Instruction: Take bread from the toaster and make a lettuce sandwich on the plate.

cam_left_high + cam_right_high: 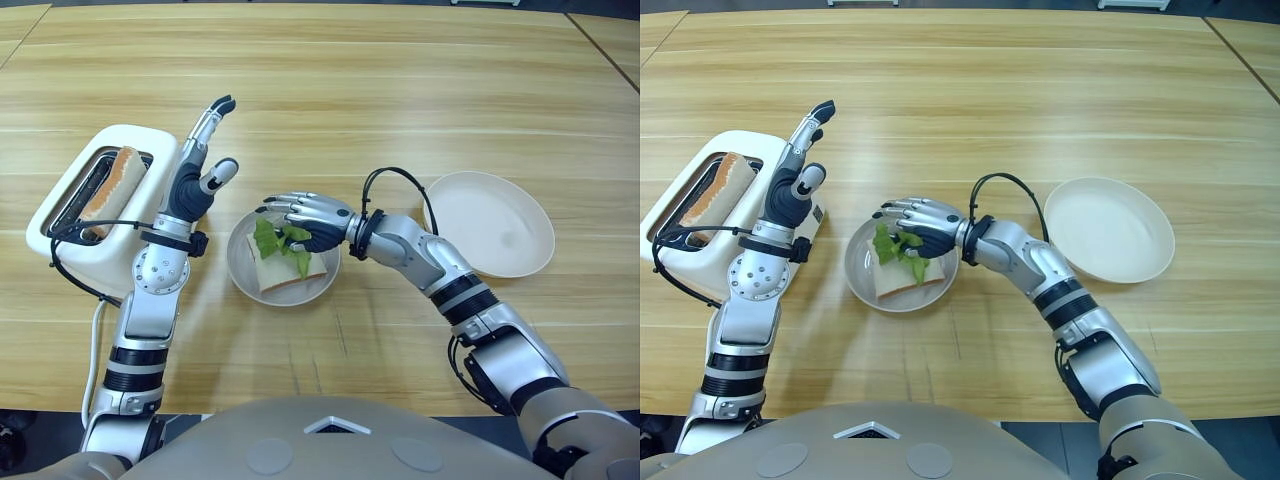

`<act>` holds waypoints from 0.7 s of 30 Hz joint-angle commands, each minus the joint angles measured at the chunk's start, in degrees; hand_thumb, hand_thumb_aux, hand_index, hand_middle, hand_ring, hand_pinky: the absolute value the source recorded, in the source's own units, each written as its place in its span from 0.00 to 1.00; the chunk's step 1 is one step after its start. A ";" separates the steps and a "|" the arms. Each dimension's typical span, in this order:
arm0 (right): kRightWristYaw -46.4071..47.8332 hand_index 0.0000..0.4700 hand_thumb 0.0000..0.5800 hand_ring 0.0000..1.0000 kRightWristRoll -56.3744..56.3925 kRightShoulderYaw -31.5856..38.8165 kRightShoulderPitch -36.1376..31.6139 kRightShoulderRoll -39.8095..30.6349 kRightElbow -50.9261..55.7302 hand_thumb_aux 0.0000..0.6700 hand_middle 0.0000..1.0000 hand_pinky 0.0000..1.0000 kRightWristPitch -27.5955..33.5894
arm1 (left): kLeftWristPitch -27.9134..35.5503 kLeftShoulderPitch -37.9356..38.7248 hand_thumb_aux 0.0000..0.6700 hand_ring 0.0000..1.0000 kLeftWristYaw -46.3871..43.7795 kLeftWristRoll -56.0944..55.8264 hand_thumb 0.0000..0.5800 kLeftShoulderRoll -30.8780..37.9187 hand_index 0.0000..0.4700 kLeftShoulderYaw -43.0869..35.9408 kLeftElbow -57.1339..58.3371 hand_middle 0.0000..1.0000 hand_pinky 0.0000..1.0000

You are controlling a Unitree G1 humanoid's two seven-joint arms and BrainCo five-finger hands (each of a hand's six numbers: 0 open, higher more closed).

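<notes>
Over the nearer plate [237, 275] the right hand [312, 218] is hovering low, right on the lettuce [268, 240]. I cannot tell whether it is gripping the leaves or merely resting above them. The lettuce is lying crumpled and bright green on the bottom slice [285, 275], which is sitting flat in the plate, pale with a light crust.

Further out, the left hand [200, 170] is standing open and empty, pointing up just beside the toaster [118, 250]. A second slice [112, 180] is sticking up from its slot, browned along the top.

A spare plate [490, 225] is waiting bare on the desk [400, 100], off to the right.

By my reckoning the job is running past halfway. The base and filling are looking done, while fetching the second slice and capping the sandwich are remaining.
</notes>
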 commanded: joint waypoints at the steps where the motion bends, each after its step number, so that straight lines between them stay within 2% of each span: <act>1: 2.79 0.38 0.62 0.00 0.96 0.03 0.80 -0.69 -0.55 0.38 0.00 0.00 0.17 | -0.08 -0.05 0.00 0.00 0.19 -0.04 0.00 -0.02 0.00 -0.09 0.98 0.00 0.00; 3: 3.63 0.21 0.38 0.00 1.25 -0.02 0.97 -0.60 -0.69 0.21 0.00 0.00 0.23 | -0.15 -0.06 0.00 0.00 0.22 -0.04 0.00 0.01 0.00 -0.01 1.16 0.00 0.00; 5: 4.15 0.16 0.30 0.00 1.40 -0.15 1.06 -0.50 -0.74 0.16 0.00 0.00 0.28 | -0.22 -0.04 0.00 0.00 0.26 -0.05 0.00 0.03 0.00 0.06 1.29 0.00 0.00; 7: 4.58 0.01 0.02 0.00 1.92 -0.35 1.30 -0.26 -0.83 0.01 0.00 0.00 0.22 | -0.26 0.02 0.00 0.00 0.27 -0.08 0.00 0.03 0.00 0.10 1.33 0.00 0.00; 12: 4.89 0.00 0.00 0.00 2.77 -0.88 1.66 -0.07 -1.89 0.00 0.00 0.00 0.36 | 0.05 0.45 0.00 0.00 0.03 0.49 0.00 0.08 0.00 -0.12 -1.29 0.00 0.00; 16: 2.34 0.00 0.00 0.00 4.67 -4.11 2.84 0.00 -5.35 0.00 0.00 0.00 0.22 | 2.05 1.07 0.00 0.00 -0.29 4.54 0.00 1.22 0.00 2.36 -14.52 0.00 0.00; 18: 0.82 0.00 0.00 0.00 5.28 -6.15 4.15 -0.23 -7.45 0.00 0.00 0.00 0.61 | 5.76 1.05 0.00 0.00 -3.94 7.60 0.00 4.88 0.00 6.92 -23.10 0.00 0.00; 21: 0.24 0.00 0.00 0.00 6.10 -8.17 6.09 -1.01 -9.31 0.00 0.00 0.00 1.50 | 12.41 1.10 0.00 0.00 -13.09 5.76 0.00 11.99 0.00 13.82 -30.93 0.00 0.00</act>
